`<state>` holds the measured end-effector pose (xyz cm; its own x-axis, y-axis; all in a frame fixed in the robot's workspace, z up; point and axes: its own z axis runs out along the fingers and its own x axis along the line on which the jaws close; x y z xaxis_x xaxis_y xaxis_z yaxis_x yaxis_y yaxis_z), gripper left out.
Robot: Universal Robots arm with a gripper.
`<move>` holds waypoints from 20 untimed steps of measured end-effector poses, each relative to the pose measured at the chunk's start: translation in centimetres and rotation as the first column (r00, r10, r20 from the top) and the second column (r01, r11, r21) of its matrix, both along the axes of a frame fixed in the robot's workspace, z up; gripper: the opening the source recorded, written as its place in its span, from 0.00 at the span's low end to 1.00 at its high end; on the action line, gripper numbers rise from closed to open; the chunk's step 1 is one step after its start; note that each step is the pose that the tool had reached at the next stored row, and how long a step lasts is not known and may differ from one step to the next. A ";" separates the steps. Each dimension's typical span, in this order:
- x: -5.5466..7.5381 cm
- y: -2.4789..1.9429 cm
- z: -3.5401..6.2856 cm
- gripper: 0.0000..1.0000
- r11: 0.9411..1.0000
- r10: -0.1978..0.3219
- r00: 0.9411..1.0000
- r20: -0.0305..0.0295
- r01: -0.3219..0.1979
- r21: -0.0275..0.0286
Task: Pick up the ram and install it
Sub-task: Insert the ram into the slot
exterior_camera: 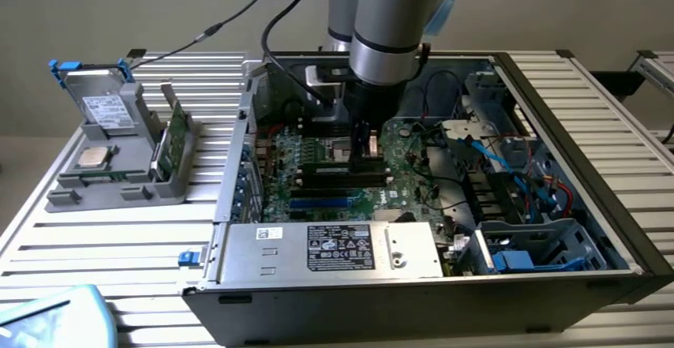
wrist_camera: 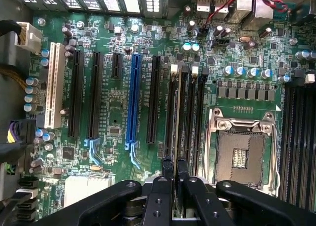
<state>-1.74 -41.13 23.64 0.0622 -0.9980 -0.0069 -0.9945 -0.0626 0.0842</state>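
Tool [exterior_camera: 367, 144] is down inside the open computer case [exterior_camera: 421, 308], closed on the ram [wrist_camera: 175, 156], which shows edge-on between its fingertips [wrist_camera: 167, 167]. Ram sits over the long black slots [wrist_camera: 198, 117] on the motherboard [wrist_camera: 113, 102], just beside the CPU socket [wrist_camera: 242, 152]; can't tell if it touches a slot. Grey holder [exterior_camera: 116, 166] with another green board stands on the table [exterior_camera: 126, 237], at the exterior view's left.
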 end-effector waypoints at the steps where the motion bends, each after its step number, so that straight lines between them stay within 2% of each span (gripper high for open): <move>1: 0.0 0.00 -0.15 0.14 1.000 0.000 1.000 0.000 0.000 -0.001; 6: 0.0 0.00 -0.52 0.14 1.000 0.000 1.000 0.000 0.000 -0.006; 20: 0.1 -0.03 -0.73 0.14 1.000 0.000 1.000 -0.001 0.000 -0.006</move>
